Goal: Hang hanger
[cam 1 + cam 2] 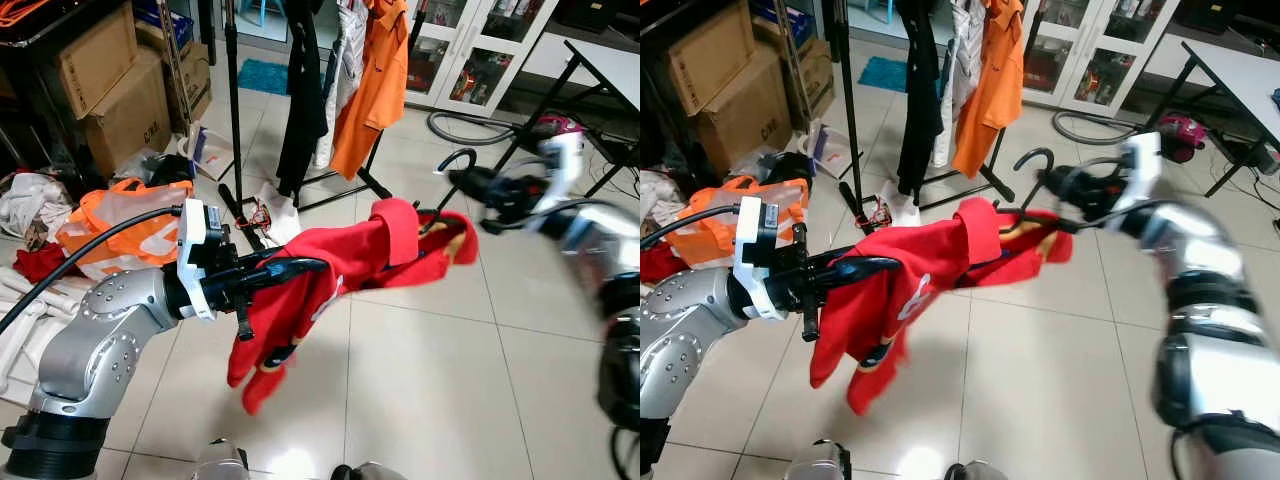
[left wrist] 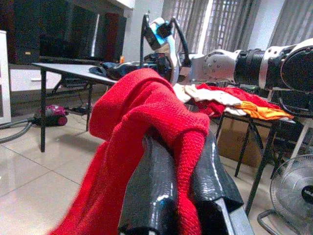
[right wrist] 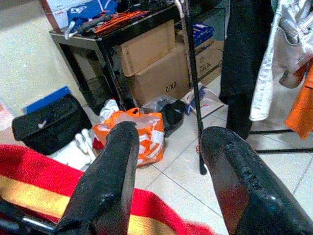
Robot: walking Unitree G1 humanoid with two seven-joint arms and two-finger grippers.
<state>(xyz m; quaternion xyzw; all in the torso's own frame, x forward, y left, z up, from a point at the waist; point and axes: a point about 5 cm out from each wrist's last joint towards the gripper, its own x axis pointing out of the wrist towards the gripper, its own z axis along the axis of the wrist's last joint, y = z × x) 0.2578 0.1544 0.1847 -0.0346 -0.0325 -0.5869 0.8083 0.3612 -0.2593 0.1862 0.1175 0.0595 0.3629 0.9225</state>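
Looks like a cluttered storeroom or workroom: pale tiled floor (image 1: 420, 340), stacked cardboard boxes (image 1: 115, 85) by a dark table, a black clothes rack (image 1: 235, 100) with hung garments, glass-door cabinets (image 1: 460, 50), folding tables, a vacuum cleaner (image 1: 1180, 135).

Cardboard boxes (image 1: 110, 85) sit far left; an orange bag (image 1: 115, 225) lies on the floor near them.
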